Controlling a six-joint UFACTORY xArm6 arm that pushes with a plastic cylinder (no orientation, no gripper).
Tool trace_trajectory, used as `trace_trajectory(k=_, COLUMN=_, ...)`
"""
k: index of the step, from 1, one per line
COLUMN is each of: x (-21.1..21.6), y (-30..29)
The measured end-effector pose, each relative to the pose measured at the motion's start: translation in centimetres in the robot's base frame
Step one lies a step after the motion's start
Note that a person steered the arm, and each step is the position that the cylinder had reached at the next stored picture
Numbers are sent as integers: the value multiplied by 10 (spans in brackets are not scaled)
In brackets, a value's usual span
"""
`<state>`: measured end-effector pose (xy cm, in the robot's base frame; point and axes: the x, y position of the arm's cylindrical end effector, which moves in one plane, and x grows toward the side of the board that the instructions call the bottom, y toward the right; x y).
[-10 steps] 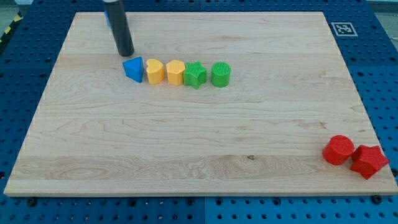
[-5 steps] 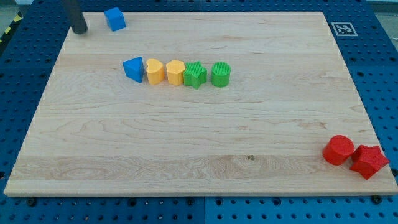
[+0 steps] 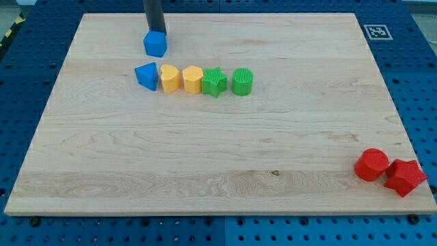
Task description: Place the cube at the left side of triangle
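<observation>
Blue cube (image 3: 156, 44) lies near the tabletop's top edge, toward its top-left corner, just above the blue triangle (image 3: 146, 75) and apart from it. My tip (image 3: 154, 31) stands against the cube's top side, apparently touching it; the exact contact is hard to make out, and the rod's upper part is cut off by the view's top. The tool is a plain rod with no jaws, so it clamps nothing. The triangle heads a row running toward the view's right: yellow heart-like block (image 3: 169, 78), yellow block (image 3: 192, 79) of unclear shape, green star-like block (image 3: 214, 83), green cylinder (image 3: 242, 81), the first four close-packed. Red cylinder (image 3: 372, 165) and red star-like block (image 3: 405, 178) sit at the bottom-right corner of the wooden tabletop (image 3: 218, 150), the latter overhanging the edge.
</observation>
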<state>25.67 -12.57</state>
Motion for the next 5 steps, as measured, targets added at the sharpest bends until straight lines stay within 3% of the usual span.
trace_trajectory(k=1, x=-5, y=20)
trace_trajectory(k=2, x=22, y=14)
trace_trajectory(k=5, x=86, y=-42)
